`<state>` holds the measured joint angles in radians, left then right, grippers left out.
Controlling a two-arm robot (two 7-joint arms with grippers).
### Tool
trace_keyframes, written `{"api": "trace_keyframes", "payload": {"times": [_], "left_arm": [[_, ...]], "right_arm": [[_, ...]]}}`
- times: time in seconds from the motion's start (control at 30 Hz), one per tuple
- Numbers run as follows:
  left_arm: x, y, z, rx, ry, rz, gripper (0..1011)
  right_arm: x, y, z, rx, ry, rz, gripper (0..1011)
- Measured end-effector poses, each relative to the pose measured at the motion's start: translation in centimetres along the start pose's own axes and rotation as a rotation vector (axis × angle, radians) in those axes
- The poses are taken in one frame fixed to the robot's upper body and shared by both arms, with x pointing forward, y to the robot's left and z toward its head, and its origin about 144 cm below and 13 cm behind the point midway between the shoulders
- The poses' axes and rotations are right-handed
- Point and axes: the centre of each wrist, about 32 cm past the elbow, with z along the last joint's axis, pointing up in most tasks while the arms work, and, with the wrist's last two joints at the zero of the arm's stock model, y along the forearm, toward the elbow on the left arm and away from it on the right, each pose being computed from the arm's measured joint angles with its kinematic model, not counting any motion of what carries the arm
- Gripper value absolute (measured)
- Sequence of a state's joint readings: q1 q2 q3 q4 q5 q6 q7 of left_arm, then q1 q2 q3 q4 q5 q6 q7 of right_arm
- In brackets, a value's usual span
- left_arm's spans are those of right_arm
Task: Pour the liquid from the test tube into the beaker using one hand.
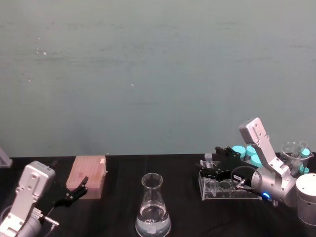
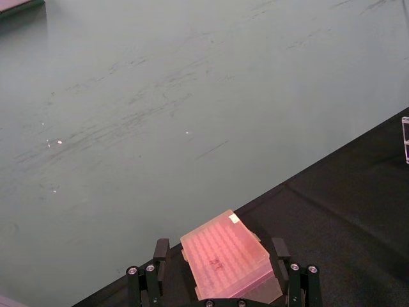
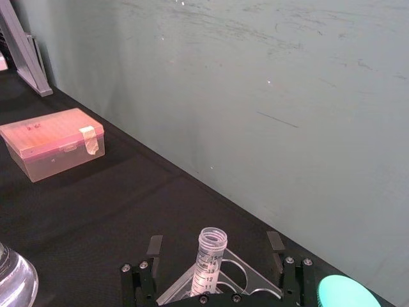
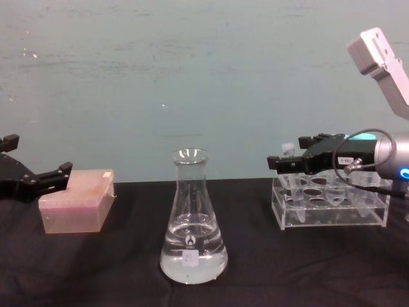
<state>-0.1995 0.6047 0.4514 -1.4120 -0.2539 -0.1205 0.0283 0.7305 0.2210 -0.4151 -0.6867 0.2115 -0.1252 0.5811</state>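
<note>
1. One arm is at work. The right hand (image 3: 214, 245) is spread wide, with a finger on either side of the test tube (image 3: 209, 259). The tube stands upright in the clear rack (image 4: 329, 208) just beneath the hand, and nothing is gripped yet.
2. The beaker (image 4: 192, 224) stands on the tabletop (image 4: 287, 268), well off to this hand's left, with clear liquid (image 4: 192, 259) in its base.
3. Closing off-centre could tilt the tube against the rack and let it slip.
4. A slanted lift could drag the light rack along.
5. The beaker's neck is narrow, so tipping before the tube's mouth is over it would probably spill onto the tabletop.
6. The left hand (image 1: 74, 193) is idle and open, just beside a pink box (image 1: 89, 175).
</note>
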Motion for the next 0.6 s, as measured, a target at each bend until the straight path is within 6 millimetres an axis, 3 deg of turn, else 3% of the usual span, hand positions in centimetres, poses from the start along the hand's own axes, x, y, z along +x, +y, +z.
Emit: {"api": "trace_keyframes", "payload": {"times": [0.4, 0.6], "left_arm": [[0.00, 0.00, 0.00, 0.000, 0.000, 0.000, 1000], [0.00, 0.00, 0.00, 0.000, 0.000, 0.000, 1000]], "right_arm": [[0.00, -0.01, -0.01, 0.001, 0.002, 0.000, 990], [0.00, -0.01, -0.01, 0.001, 0.003, 0.000, 837]]}}
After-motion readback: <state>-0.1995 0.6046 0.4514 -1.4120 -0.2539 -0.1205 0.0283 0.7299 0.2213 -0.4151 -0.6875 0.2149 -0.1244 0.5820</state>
